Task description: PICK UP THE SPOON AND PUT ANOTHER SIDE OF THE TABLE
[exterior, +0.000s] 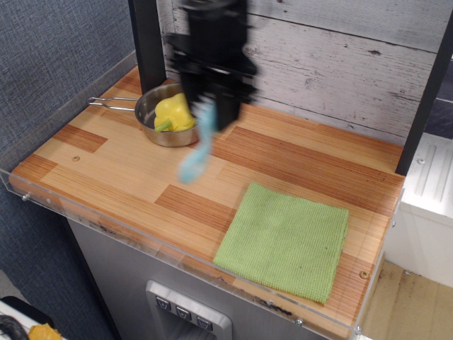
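My gripper (pixel 209 106) is blurred by motion and hangs high over the middle-left of the wooden table (pixel 106 170), just right of the steel pan. It is shut on the head of the light-blue brush (pixel 197 150), whose handle hangs down and to the left, well above the planks. The bristles are hidden between the fingers.
A steel pan (pixel 173 132) with a wire handle holds a yellow pepper (pixel 175 112) at the back left. A green square cloth (pixel 287 239) lies at the front right. A black post stands behind the pan. A clear acrylic edge (pixel 85 212) runs along the front.
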{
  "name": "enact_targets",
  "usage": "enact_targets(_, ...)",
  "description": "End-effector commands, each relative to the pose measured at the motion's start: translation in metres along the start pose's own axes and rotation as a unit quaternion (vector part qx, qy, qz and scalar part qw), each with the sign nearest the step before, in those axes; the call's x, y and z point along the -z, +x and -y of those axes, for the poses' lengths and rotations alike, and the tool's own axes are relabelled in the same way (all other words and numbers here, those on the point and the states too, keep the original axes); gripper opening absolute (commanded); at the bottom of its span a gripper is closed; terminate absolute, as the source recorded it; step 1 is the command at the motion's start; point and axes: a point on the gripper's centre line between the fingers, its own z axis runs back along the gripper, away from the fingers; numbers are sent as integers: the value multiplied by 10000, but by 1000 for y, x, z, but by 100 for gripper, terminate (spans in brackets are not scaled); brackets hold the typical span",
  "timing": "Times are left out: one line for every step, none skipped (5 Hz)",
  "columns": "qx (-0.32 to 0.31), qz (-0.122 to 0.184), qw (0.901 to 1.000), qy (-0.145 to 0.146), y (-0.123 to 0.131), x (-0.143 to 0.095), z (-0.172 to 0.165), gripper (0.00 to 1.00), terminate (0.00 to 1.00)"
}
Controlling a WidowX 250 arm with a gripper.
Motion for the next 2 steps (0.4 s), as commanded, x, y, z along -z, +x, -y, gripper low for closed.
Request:
enact_targets(-195,205,9996,-28,-59,-11,-85,0,0)
enact_targets(-308,-4,9995,42,-77,5,-122,0,0)
